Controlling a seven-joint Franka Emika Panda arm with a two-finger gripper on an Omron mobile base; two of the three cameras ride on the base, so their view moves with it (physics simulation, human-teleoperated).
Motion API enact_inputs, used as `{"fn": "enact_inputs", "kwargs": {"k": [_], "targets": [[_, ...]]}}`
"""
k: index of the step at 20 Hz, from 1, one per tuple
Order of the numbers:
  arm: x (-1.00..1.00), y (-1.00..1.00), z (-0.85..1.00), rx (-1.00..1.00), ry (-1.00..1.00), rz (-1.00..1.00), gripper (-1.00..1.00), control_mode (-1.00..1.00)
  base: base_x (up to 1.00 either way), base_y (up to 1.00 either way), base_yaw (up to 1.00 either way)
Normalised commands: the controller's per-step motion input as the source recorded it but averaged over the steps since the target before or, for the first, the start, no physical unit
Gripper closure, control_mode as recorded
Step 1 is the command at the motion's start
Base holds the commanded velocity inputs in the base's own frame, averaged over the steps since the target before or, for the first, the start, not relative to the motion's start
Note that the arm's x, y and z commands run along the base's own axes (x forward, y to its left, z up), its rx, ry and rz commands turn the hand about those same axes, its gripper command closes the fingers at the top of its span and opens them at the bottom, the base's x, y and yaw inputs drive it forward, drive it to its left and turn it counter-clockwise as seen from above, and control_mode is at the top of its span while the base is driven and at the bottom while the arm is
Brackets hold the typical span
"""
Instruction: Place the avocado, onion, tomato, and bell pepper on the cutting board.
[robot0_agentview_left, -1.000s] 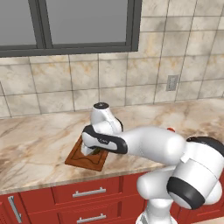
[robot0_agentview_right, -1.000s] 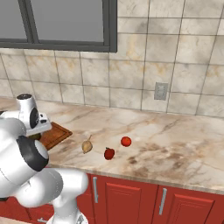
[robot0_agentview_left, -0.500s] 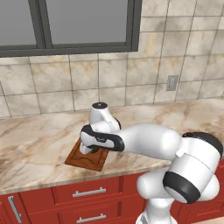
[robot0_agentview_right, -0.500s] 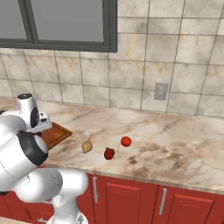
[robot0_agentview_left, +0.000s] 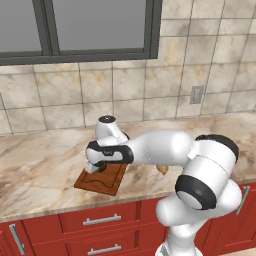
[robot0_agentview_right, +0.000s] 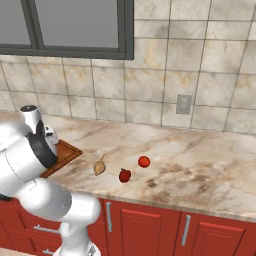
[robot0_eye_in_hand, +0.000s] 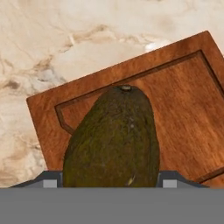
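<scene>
My gripper (robot0_agentview_left: 98, 168) is shut on the avocado (robot0_eye_in_hand: 113, 139), a dark olive-green fruit held between the finger tips. It hangs just above the cutting board (robot0_eye_in_hand: 183, 109), a reddish-brown grooved board lying near the counter's front edge (robot0_agentview_left: 109, 183). Whether the avocado touches the wood I cannot tell. The onion (robot0_agentview_right: 99, 167), pale tan with a thin stalk, lies on the counter to the right of the board. Further right sit the dark red bell pepper (robot0_agentview_right: 125, 175) and the round red tomato (robot0_agentview_right: 144, 161).
Marble counter (robot0_agentview_right: 200, 165) runs along a tiled wall with an outlet (robot0_agentview_right: 183, 104) and a window above. Red cabinet drawers (robot0_agentview_left: 100, 220) sit below the counter's front edge. My own arm crosses above the onion in the left base view.
The hand with the avocado has drifted slightly left and up in the picture over the board. The onion, tomato and bell pepper lie where they were.
</scene>
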Motion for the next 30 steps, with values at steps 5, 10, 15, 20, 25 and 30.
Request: {"fn": "enact_inputs", "kwargs": {"k": [5, 10, 15, 20, 25, 30], "targets": [[0.15, 0.19, -0.33, 0.0, 0.0, 0.0, 1.0, -1.0, 0.0, 0.0, 0.0], [0.19, 0.24, -0.38, 0.0, 0.01, 0.0, 1.0, -1.0, 0.0, 0.0, 0.0], [0.13, 0.08, -0.21, 0.0, 0.0, 0.0, 1.0, -1.0, 0.0, 0.0, 0.0], [0.02, 0.0, -0.21, 0.0, 0.0, 0.0, -1.0, -1.0, 0.0, 0.0, 0.0], [0.0, 0.0, -0.19, 0.0, 0.02, 0.0, -1.0, -1.0, 0.0, 0.0, 0.0], [-0.04, 0.0, 0.0, 0.0, 0.0, 0.0, -1.0, -1.0, 0.0, 0.0, 0.0]]}}
